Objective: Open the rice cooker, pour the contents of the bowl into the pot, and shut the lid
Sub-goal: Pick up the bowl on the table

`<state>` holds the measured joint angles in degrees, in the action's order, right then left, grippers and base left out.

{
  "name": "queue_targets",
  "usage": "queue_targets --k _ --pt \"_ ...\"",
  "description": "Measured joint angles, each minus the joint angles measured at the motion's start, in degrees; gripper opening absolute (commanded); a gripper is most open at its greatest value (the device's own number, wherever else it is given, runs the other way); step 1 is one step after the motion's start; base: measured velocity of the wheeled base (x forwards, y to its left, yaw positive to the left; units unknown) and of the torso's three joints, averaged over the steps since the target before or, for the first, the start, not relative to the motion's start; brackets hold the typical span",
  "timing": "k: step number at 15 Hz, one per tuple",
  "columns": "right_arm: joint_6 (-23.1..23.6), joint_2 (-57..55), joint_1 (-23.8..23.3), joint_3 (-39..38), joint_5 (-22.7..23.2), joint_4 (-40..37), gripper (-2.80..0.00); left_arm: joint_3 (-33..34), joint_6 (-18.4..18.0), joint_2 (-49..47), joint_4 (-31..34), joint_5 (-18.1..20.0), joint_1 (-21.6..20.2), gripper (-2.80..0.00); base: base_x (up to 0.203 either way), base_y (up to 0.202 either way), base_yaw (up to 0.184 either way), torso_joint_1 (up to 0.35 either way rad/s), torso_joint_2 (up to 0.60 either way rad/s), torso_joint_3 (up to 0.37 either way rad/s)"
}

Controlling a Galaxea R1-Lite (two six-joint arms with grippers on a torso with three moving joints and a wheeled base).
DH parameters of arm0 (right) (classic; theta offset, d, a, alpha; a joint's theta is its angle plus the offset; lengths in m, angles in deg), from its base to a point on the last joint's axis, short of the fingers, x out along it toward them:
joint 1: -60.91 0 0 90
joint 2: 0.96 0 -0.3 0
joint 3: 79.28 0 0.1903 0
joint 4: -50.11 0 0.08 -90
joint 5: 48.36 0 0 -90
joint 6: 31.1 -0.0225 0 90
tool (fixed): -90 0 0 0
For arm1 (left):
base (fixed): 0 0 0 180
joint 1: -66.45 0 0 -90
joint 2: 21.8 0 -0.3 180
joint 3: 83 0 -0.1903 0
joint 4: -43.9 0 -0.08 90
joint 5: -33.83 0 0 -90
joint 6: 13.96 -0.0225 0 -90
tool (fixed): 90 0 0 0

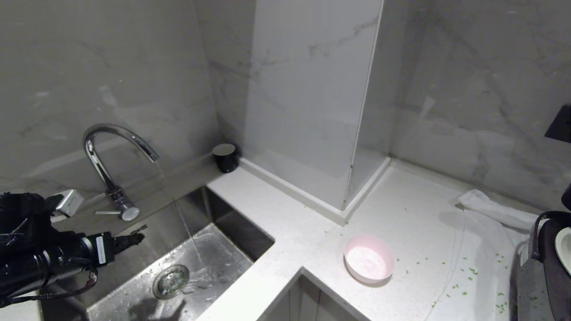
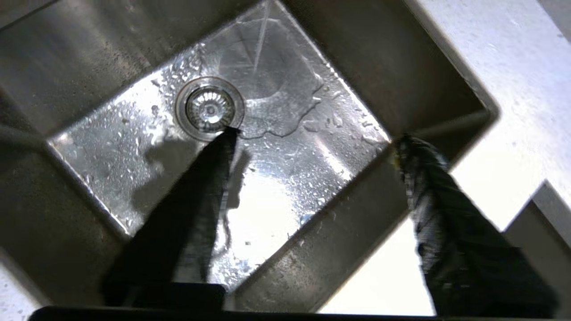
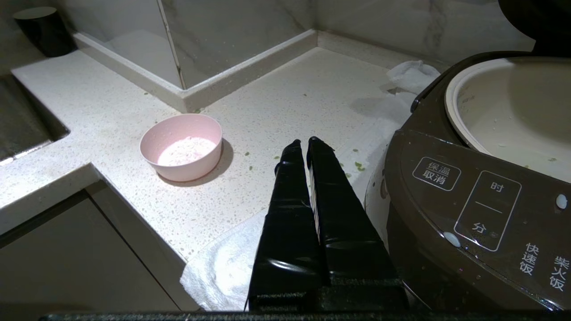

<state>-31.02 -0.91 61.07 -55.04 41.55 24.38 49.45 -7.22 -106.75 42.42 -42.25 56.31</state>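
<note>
Your left gripper point(image 2: 312, 138) gapes wide over the sink point(image 2: 89, 53); right gripper point(image 3: 308, 142) is closed, rice cooker point(image 3: 468, 214) beside it reading 保温/取消.

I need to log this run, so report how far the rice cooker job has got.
Done: the rice cooker is open, its pot exposed. In hand: nothing; the left gripper hangs open over the sink, the right gripper is shut and empty. Left: the bowl sits on the counter, unpoured, then closing the lid.
</note>
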Motion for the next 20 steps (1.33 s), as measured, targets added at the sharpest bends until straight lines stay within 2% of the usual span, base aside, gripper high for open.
queue_targets --k 7,14,16,18,20 --pt "-0.03 0.0 0.0 0.0 0.0 0.0 -2.8 8.0 -4.03 15.05 -2.2 0.91 1.72 -2.8 0.0 0.0 0.0 0.0 0.0 0.0" --pt "-0.02 0.0 0.0 0.0 -0.02 0.0 -2.8 13.07 -5.34 32.64 -2.39 4.23 9.2 -2.8 0.0 0.0 0.0 0.0 0.0 0.0" --pt "-0.05 0.0 0.0 0.0 -0.01 0.0 -2.8 13.1 -5.52 37.2 -0.51 4.24 10.54 -2.8 0.0 0.0 0.0 0.0 0.0 0.0" --pt "-0.02 0.0 0.0 0.0 0.0 0.0 -2.8 12.85 -6.06 41.16 4.02 3.64 11.01 -2.8 0.0 0.0 0.0 0.0 0.0 0.0" --pt "0.0 0.0 0.0 0.0 0.0 0.0 -2.8 12.74 -6.56 43.17 5.39 1.1 9.81 -2.8 0.0 0.0 0.0 0.0 0.0 0.0"
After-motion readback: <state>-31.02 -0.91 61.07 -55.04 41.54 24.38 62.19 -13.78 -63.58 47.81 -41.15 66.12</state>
